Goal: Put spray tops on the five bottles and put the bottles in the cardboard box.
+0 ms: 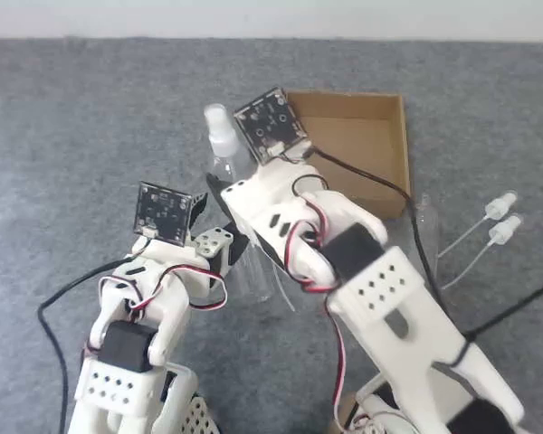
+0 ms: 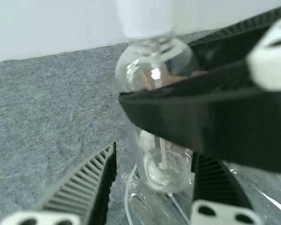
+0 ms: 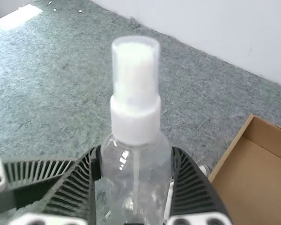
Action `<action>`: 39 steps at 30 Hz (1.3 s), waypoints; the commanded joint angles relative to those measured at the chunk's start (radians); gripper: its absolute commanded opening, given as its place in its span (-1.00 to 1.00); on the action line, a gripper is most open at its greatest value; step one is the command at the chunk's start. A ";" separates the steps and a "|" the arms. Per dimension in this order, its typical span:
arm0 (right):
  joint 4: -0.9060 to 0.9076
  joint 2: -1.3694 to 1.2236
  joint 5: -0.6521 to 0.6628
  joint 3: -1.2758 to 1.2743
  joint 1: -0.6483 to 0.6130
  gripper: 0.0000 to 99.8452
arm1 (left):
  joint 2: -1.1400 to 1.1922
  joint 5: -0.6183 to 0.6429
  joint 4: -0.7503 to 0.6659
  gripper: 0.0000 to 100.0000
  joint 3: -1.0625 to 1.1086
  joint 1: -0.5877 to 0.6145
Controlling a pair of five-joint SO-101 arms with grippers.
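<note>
Clear plastic bottle (image 3: 136,173), white spray top (image 3: 135,84) fitted, upright in right claw (image 3: 135,161), clenched on its body. We note left claw (image 2: 154,154) released, flanking the base. Cardboard box (image 1: 362,149) at three o'clock.

Robotics test bench, indoors. Grey felt mat (image 1: 63,127) as work surface, plain white wall (image 1: 271,16) along the frame's top. Exposed servo cables (image 1: 296,244) on printed arms (image 1: 398,298).

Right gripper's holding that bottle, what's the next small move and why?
Probably swing the bottle toward the cardboard box: its spray top looks seated, the right gripper clamps it, and the left gripper stands open around its base.
</note>
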State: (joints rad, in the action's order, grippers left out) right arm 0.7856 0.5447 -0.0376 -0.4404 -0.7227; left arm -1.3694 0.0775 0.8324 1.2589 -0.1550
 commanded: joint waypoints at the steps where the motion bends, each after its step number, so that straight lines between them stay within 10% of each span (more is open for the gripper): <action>1: 0.062 0.119 -0.012 0.057 -0.008 -0.99 | -0.005 -0.003 -0.029 -0.53 -0.002 0.008; 18: -0.239 0.025 -0.005 0.014 0.331 -0.99 | -0.012 -0.011 -0.037 -0.61 0.028 0.011; 24: -0.464 -0.177 -0.005 0.015 0.367 -0.99 | -0.012 -0.012 -0.087 -0.97 0.065 0.011; 39: -0.568 -0.659 -0.011 0.331 0.444 -0.99 | -0.012 -0.044 -0.129 -0.98 0.094 0.011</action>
State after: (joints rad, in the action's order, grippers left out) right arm 0.2440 -0.0598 -0.0391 -0.2486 -0.3023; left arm -1.3602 0.0407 0.7296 1.3617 -0.1458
